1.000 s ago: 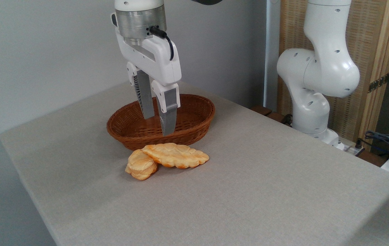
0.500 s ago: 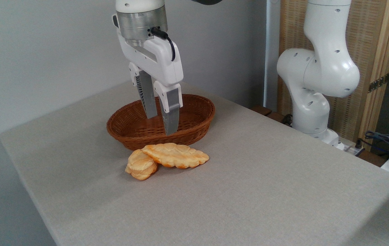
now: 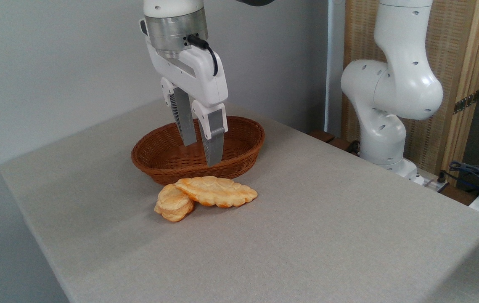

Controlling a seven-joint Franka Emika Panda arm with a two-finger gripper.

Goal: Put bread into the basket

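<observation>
On the left part of the grey table lies a small round bun, golden and made of two stacked layers. Its right side is touching the bread, a long, flat pastry of golden-orange colour with a lumpy braided surface. The left end of the bread rests a little on the bun, and the rest of it lies on the table and points to the right. Just behind these two things stands the basket, an oval wicker basket of reddish-brown colour, with nothing inside as far as its inner side can be seen. The bread is outside the basket, near its front wall but apart from it. Above the basket hangs the gripper, pointing down, white with grey fingers. The two fingers are spread, with a clear gap between them, and they hold nothing. Their tips appear in front of the basket's inner side and front rim, above the bread and not touching it. At the right, beyond the table edge, stands the white base of the robot arm, and behind it there is a woven screen with a wooden frame.
</observation>
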